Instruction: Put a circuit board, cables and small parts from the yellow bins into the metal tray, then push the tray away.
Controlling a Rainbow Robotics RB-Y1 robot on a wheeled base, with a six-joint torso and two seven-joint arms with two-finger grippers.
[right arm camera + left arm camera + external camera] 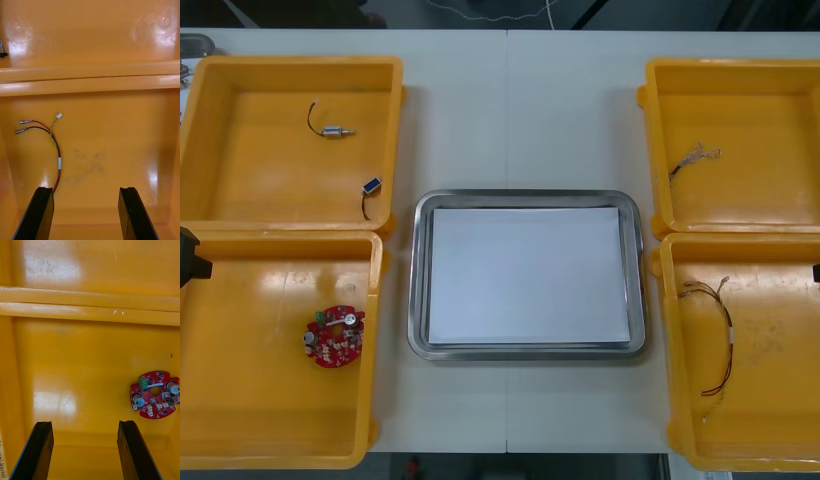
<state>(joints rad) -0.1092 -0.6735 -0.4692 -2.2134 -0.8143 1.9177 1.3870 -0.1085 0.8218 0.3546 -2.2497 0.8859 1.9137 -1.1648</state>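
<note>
The round red circuit board [154, 394] lies flat in a yellow plastic bin [75, 363], ahead of the left gripper [84, 423] and outside one finger. Its fingers stand apart, empty. The right gripper [86, 189], likewise spread and empty, hangs over a thin red and yellow cable [55, 150] that reaches one fingertip. The shiny metal tray [416, 300], white inside, lies between the grippers.

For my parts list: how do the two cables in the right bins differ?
The near-bin cable is long, red and dark, with a white band; the far-bin cable is short and pale-ended. The near-bin cable lies before the open right pincer; the far-bin cable does not. Both lie loose in yellow bins.
</note>
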